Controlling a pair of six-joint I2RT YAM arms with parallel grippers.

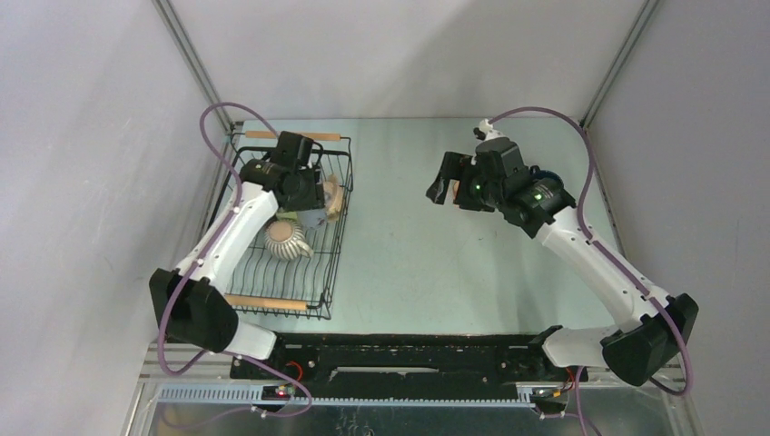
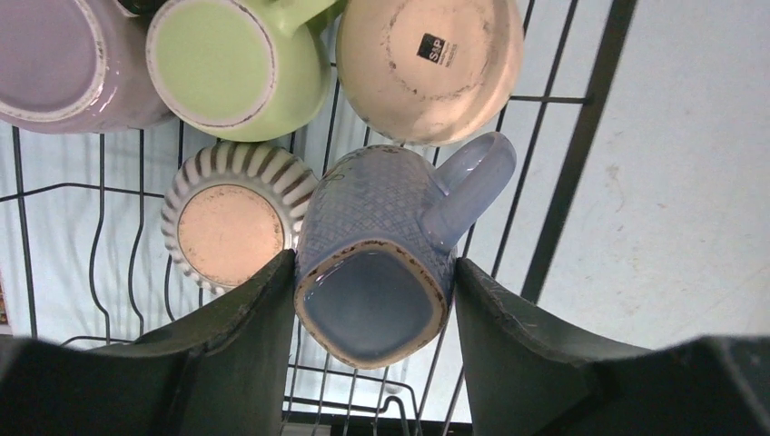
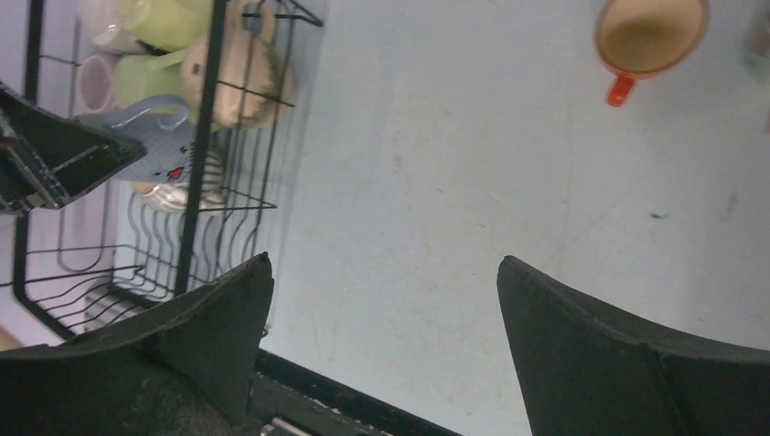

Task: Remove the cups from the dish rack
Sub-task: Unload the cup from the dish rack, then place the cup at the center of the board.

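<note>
Grey-blue cup (image 2: 381, 213), plain only in wrist views, sits clamped in left tool (image 2: 374, 263); right tool (image 3: 383, 262) wide.

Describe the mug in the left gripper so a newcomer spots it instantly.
Look in the black wire dish rack on the left of the table. Among its upside-down mugs, take the blue mug held by the left gripper. Only it has a criss-cross texture and squarish base; neighbours are round.
</note>
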